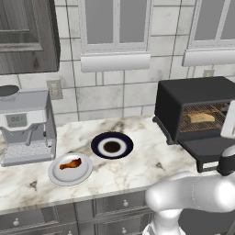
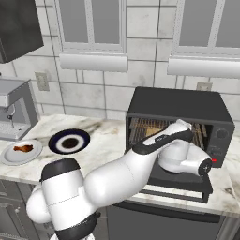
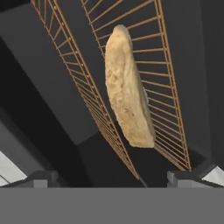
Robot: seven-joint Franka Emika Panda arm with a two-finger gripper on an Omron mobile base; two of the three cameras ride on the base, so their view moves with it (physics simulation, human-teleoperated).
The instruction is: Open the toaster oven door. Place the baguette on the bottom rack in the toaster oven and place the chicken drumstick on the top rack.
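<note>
Baguette lay on a wire rack inside the toaster oven, whose door hung open. Which rack level it occupied could not be determined. The gripper was spread wide and empty, fingertips just short of the bread. Chicken drumstick sat on a grey plate on the marble counter, beside a dark-rimmed plate and a coffee machine.

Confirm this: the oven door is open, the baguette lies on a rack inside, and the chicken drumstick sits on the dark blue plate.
Not quite. In the left base view the chicken drumstick sits on the grey plate; the dark blue plate beside it holds none. The toaster oven door is open and the baguette lies on a rack.
</note>
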